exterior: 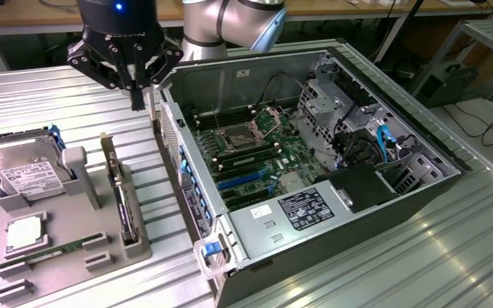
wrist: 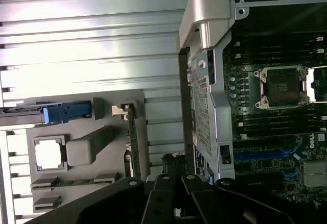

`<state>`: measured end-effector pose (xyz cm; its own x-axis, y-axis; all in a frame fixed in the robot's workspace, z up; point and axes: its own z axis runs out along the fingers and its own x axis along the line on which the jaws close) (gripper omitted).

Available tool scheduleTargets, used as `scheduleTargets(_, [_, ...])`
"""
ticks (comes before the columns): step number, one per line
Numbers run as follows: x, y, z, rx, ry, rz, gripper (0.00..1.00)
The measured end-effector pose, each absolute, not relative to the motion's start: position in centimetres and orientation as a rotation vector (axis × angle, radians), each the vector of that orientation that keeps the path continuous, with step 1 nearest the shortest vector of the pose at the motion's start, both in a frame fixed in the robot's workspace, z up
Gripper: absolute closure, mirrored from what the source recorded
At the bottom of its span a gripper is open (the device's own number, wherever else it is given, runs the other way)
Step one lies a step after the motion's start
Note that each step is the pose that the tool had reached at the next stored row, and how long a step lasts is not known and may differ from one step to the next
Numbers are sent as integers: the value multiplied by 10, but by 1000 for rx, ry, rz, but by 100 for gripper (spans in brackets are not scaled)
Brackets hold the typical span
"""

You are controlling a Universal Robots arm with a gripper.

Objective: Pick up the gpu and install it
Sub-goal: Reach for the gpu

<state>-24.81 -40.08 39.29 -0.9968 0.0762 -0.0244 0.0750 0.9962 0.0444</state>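
1. the gpu (exterior: 123,196) stands on its long edge in a slot of the grey holder (exterior: 101,260) on the tabletop (exterior: 400,256). it sits between the hard drive (exterior: 25,172) and the open computer case (exterior: 229,77), apart from both.
2. its silvery bracket (exterior: 107,146) is at the end of the card nearer the jaws. in the wrist view the card (wrist: 134,142) shows edge-on as a thin dark strip.
3. the jaws are closed and hold nothing. they hang above the gap between the card's side and the case, just beside the case's rear and well clear of the gpu.
4. likely handling: a thin bare board like this should be light and stiff. it is also fragile, with small parts on its faces and a contact edge down in the slot.
5. best hold, as i judge it: pinch across the thin board on the exposed upper edge, near the middle of its length so it hangs level.
6. the metal bracket looks smooth and may slip, and a hold there would leave the far end drooping.
7. the holder's slot grips the lower edge, so a tilted pull could bind or bend the card.
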Motion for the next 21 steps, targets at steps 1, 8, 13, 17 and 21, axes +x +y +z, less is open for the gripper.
scheduleTargets(1, [-250, -401, 393, 118, 3113, 68, 89])
scheduleTargets(8, [-263, -405, 392, 117, 3113, 68, 89])
scheduleTargets(13, [-271, -408, 392, 117, 3113, 68, 89])
scheduleTargets(17, [-282, -415, 391, 117, 3113, 68, 89])
scheduleTargets(21, [-287, -419, 391, 117, 3113, 68, 89])
